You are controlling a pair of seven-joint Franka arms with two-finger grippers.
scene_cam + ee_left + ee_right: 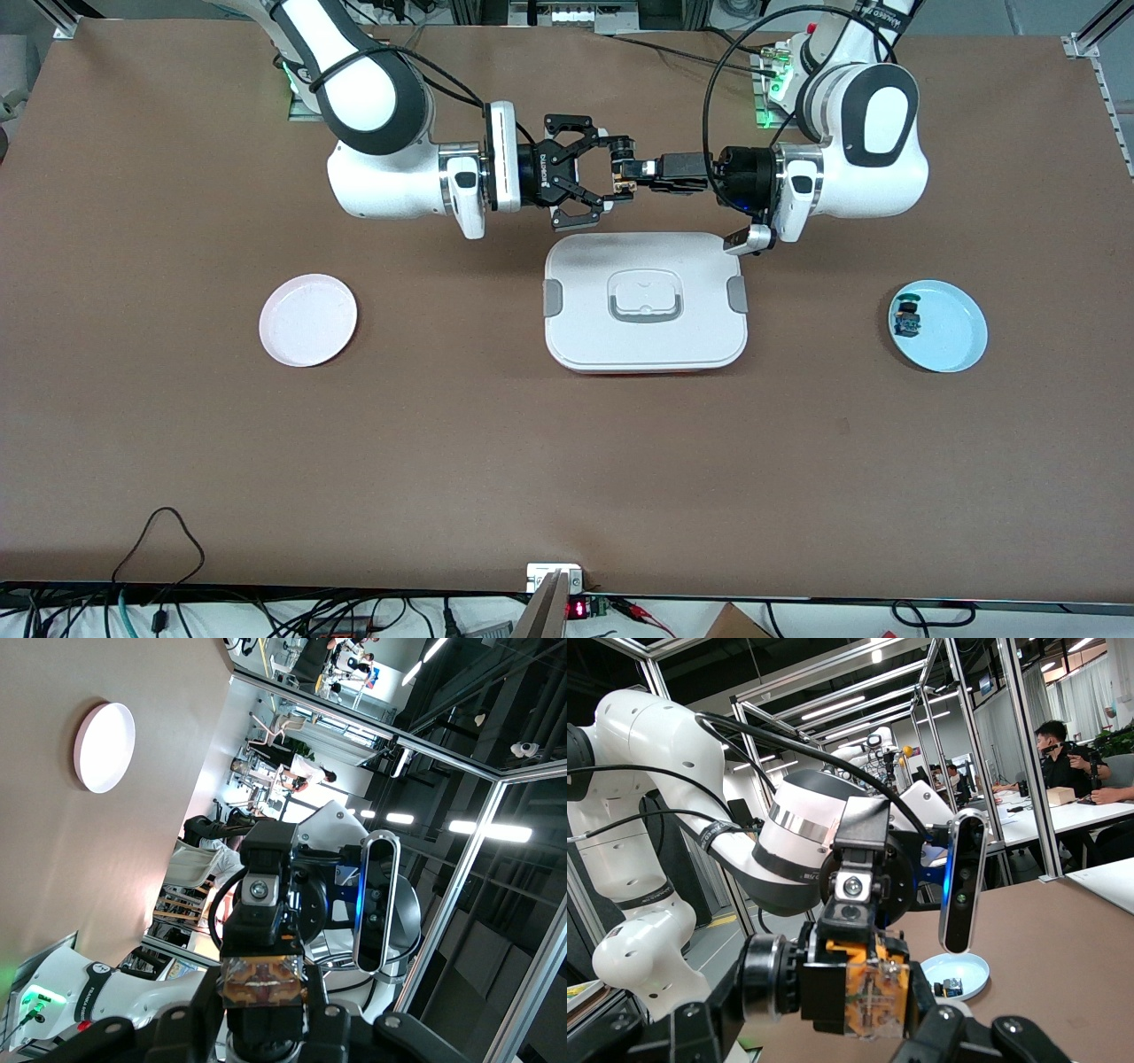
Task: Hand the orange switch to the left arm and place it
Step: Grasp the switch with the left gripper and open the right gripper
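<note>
The orange switch (623, 173) is held in the air between the two grippers, over bare table by the edge of the box (647, 341) that faces the arms' bases. My left gripper (633, 170) is shut on it. In the left wrist view the switch's clear orange end (261, 979) sits tight between my fingers. My right gripper (609, 174) faces the left one with its fingers closed on either side of the switch. The right wrist view shows the switch (873, 992) between its wide jaws. The box is shut and lies flat.
A pink plate (308, 320) lies toward the right arm's end of the table and also shows in the left wrist view (104, 746). A blue plate (955, 341) toward the left arm's end holds a small blue-and-green-topped switch (906, 319).
</note>
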